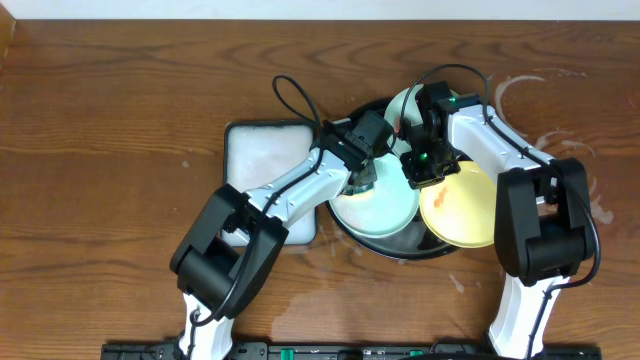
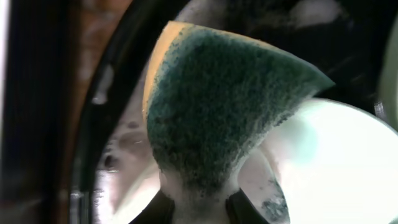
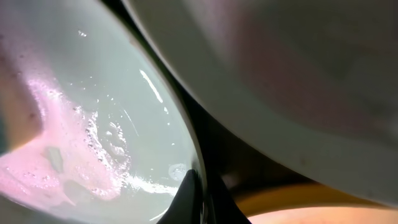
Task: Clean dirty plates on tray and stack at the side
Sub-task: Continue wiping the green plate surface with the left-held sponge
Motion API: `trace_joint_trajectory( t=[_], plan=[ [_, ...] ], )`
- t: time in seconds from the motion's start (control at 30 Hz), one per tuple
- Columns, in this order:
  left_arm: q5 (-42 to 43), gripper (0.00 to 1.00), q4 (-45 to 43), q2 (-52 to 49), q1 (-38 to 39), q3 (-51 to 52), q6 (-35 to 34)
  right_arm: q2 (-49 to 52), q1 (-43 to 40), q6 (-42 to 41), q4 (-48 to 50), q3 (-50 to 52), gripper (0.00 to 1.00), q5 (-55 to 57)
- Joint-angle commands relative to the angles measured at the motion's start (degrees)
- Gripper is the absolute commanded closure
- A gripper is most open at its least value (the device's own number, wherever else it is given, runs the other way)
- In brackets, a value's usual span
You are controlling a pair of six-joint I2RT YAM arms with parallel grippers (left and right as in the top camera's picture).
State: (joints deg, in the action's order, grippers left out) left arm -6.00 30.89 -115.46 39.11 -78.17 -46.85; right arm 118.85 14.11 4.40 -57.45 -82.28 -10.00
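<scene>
The black tray (image 1: 352,228) holds three plates: a mint-green plate (image 1: 385,210) at the front, a yellow plate (image 1: 465,210) on the right, and a second mint-green plate (image 1: 403,103) at the back. My left gripper (image 1: 364,178) is shut on a green sponge with a yellow back (image 2: 217,99) and holds it over the front mint plate (image 2: 354,168). My right gripper (image 1: 420,167) is shut on that plate's rim (image 3: 200,190); its face (image 3: 106,106) is wet with pinkish suds. The yellow plate (image 3: 298,210) lies just under the jaws.
A white rectangular tray (image 1: 262,160) stands left of the black tray, under my left arm. Bare wooden tabletop with whitish soapy rings (image 1: 545,100) lies to the right. The black tray's rim (image 2: 93,124) is close on the sponge's left.
</scene>
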Motion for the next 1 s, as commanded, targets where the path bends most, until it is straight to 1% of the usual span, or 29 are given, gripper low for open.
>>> trace_joint_trajectory(
  t=[0.0,0.1,0.23,0.3,0.37,0.43,0.53,0.6,0.67,0.77,0.97],
  plan=[
    [-8.76,0.92,5.31,-2.71,0.13,1.88,2.23,0.92,-0.09,0.79,-0.35,1.14,0.99,2.89],
    [-15.98,0.92,7.28,-2.14,0.11,1.88,2.23,0.92,-0.09,0.79,-0.37,1.14,0.99,2.89],
    [-16.70,0.92,6.54,-2.08,0.13,1.88,1.97,0.92,-0.09,0.79,-0.37,1.14,0.99,2.89],
    [-14.36,0.92,5.29,-2.08,0.24,1.88,1.38,0.92,-0.09,0.79,-0.33,1.14,0.99,2.86],
    [-10.10,0.92,2.89,-2.08,0.52,1.88,0.42,0.92,-0.09,0.79,-0.24,1.14,0.99,2.86],
    [-2.62,0.92,-1.79,-2.12,1.09,1.88,0.42,0.92,-0.09,0.79,-0.17,1.14,0.99,2.86],
    [5.05,0.92,-8.02,-2.14,2.38,1.88,0.20,0.92,-0.09,0.79,-0.17,1.14,0.99,2.86],
    [6.58,0.92,-10.67,-2.14,3.67,1.88,-0.92,0.92,-0.09,0.79,-0.20,1.14,0.99,2.86],
    [6.38,0.92,-11.78,-2.14,5.01,1.88,-1.07,0.92,-0.09,0.79,-0.24,1.16,0.99,2.86],
    [4.87,0.92,-10.67,-2.14,5.84,1.88,-1.05,0.92,-0.09,0.79,-0.24,1.16,0.99,2.89],
    [-4.52,0.92,-3.93,-2.12,4.48,1.88,0.13,0.92,-0.09,0.79,-0.42,1.16,0.99,2.89]
  ],
)
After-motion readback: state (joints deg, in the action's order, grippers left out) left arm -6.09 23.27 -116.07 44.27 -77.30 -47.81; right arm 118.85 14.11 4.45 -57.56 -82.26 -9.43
